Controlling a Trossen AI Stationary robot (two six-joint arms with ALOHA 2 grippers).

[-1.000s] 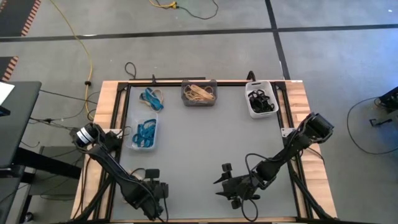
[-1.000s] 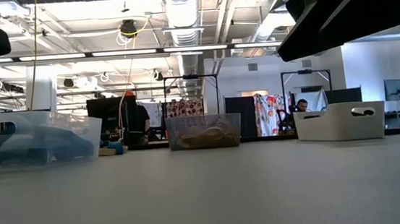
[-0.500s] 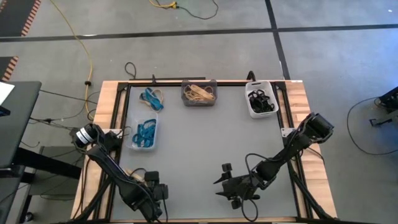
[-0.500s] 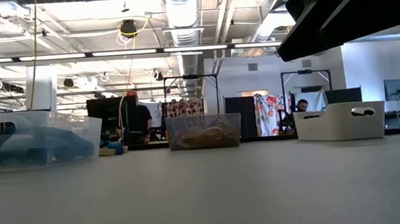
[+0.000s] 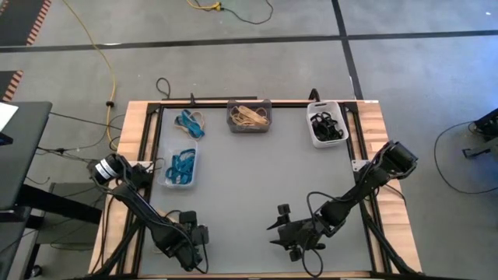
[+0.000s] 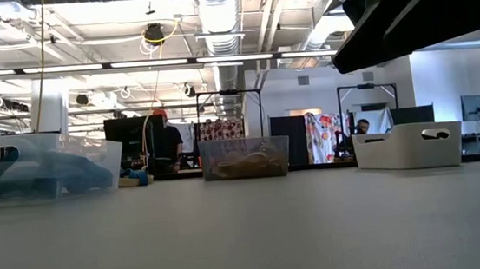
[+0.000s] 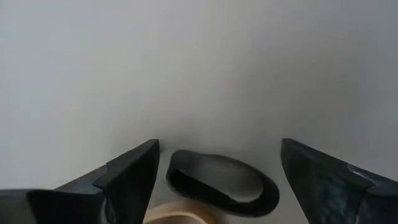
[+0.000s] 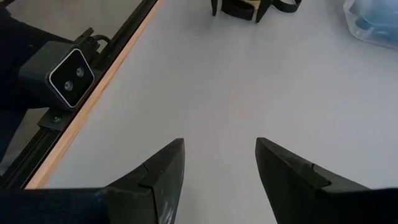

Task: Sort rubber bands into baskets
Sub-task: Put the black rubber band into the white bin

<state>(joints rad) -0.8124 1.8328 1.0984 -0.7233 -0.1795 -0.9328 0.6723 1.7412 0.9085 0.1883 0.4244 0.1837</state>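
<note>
Near the table's front edge, both tools (image 5: 189, 239) (image 5: 284, 230) hover open, empty.

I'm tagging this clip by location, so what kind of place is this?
Probably a robotics lab in an open industrial workspace: exposed ceiling ducts, a person at workstations beyond, and a framed table with two robot arms.

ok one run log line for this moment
left pincer: open, near table edge, empty | right pincer: open, empty | blue rubber bands: loose beside clear plastic basket

Lab/workshop — exposed ceiling ducts (image 6: 211, 6), strip lights (image 6: 129, 66).
</note>
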